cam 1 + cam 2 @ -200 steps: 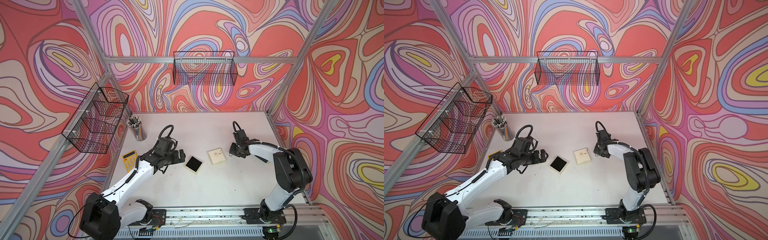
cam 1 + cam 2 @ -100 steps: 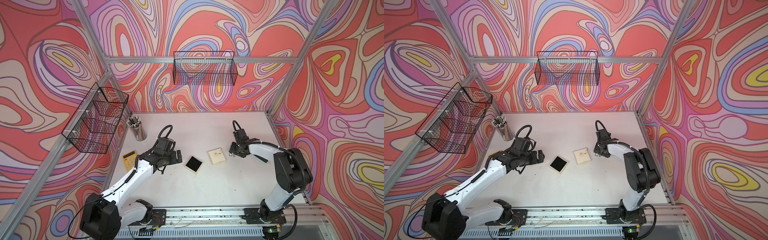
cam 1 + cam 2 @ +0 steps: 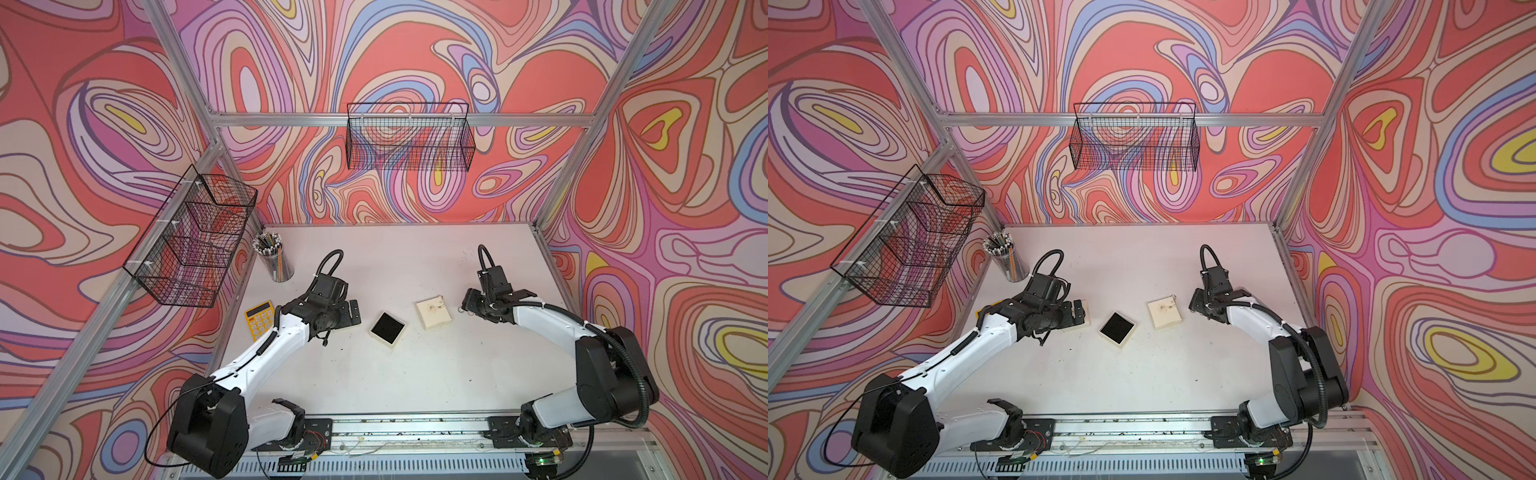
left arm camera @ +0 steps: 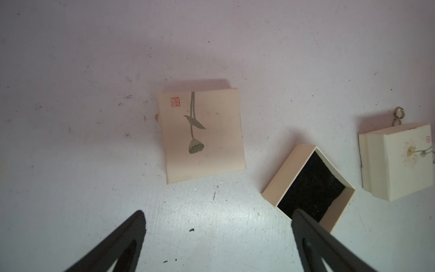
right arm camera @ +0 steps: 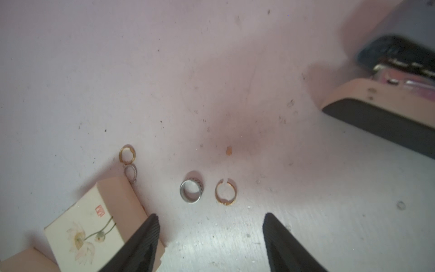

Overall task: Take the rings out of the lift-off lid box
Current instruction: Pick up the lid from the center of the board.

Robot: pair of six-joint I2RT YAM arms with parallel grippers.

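Beside the closed lotus-print box (image 5: 89, 226), four rings lie loose on the surface (image 5: 211, 70). A gold ring (image 5: 127, 154) touches a beaded silvery ring (image 5: 130, 173) at the box's corner. A little farther from that box, a wide silvery band (image 5: 191, 190) sits just beside a split gold ring (image 5: 225, 192). The right tool (image 5: 210, 214) hovers over this second pair, jaws parted and empty. The left tool (image 4: 218, 211), spread wide, grips nothing either. On the box's opposite side sit one open base (image 4: 310, 186), black-lined and seemingly empty, and beyond it one lid (image 4: 202, 135). A low or sideways retreat by the right tool could clip the band and send it rolling. The dark lining could also hide a straggler.
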